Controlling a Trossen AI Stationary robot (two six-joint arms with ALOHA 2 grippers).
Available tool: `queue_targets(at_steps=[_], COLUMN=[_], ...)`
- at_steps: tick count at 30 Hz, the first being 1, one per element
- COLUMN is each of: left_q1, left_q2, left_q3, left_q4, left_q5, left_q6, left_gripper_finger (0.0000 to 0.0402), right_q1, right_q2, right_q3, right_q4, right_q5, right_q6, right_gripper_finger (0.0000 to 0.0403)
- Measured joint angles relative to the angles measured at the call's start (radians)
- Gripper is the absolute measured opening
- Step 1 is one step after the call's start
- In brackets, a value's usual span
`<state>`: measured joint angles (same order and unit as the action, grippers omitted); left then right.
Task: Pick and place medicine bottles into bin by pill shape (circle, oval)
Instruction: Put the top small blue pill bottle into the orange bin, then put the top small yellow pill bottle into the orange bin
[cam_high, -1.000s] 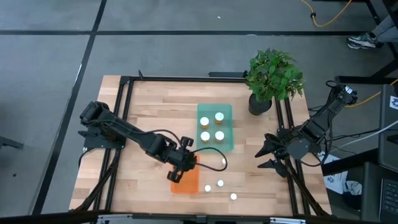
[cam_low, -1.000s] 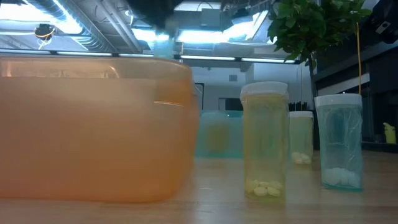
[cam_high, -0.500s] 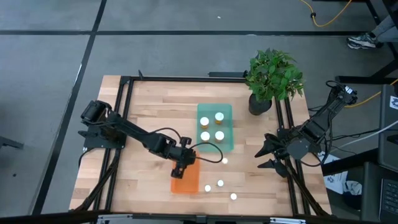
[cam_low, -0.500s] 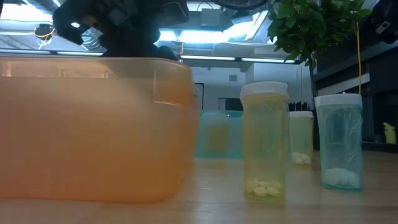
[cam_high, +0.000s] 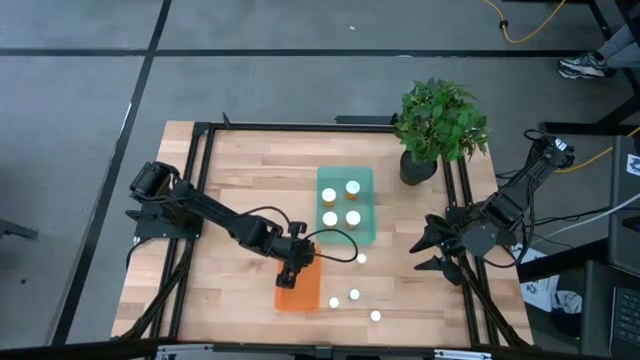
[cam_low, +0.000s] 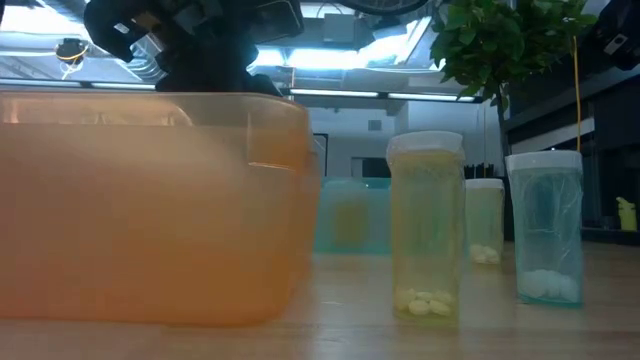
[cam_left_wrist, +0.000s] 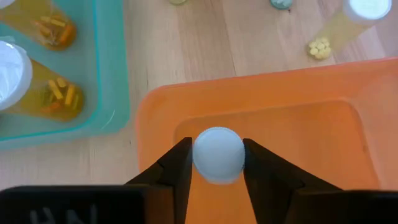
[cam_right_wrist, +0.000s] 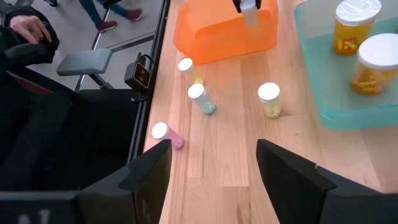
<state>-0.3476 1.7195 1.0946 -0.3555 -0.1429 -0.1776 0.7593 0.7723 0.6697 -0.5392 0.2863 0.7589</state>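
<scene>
My left gripper is shut on a small white-capped bottle over the far end of the orange bin. It also shows above the bin's rim in the low view. A teal tray holds four wider-capped orange bottles. Several smaller bottles stand on the table by their bases: one beside the tray and three right of the bin. My right gripper is open and empty at the table's right side. My left gripper pinches the bottle between its two fingers, on opposite sides just below the white cap. The fingers point down from above. The bottle hangs upright over the orange bin's floor; in the right wrist view it shows at the bin's rim.
A potted plant stands at the far right corner. A black frame runs along the table's edges. Bare wood lies left of the bin and between the loose bottles and my right gripper.
My left gripper has gone down toward the orange bin with the bottle held upright, then stayed nearly still. My right gripper has kept still.
</scene>
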Motion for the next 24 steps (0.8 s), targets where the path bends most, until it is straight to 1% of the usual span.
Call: queue_targets(at_steps=[6,10,16,20,24], left_q1=[0.003,0.003,0.003,0.003,-0.004], left_q2=[0.0,0.0,-0.022,-0.073,-0.142], left_q3=[0.0,0.0,0.024,0.075,0.095], left_q4=[-0.001,-0.001,-0.001,-0.022,-0.045], left_q5=[0.0,0.0,-0.001,-0.003,-0.006], left_q6=[-0.023,-0.024,-0.023,0.016,0.06], left_gripper_finger=[0.0168,0.0192,0.02,0.02,0.02], right_q1=[0.0,0.0,0.0,0.0,0.0], right_q2=[0.0,0.0,0.0,0.0,0.0], right_q3=[0.0,0.0,0.0,0.0,-0.001], right_q4=[0.0,0.0,0.0,0.001,0.001], right_q5=[0.0,0.0,0.0,0.0,0.0], right_q6=[0.0,0.0,0.0,0.0,0.0], right_gripper_finger=[0.0236,0.0236,0.0236,0.0236,0.0236])
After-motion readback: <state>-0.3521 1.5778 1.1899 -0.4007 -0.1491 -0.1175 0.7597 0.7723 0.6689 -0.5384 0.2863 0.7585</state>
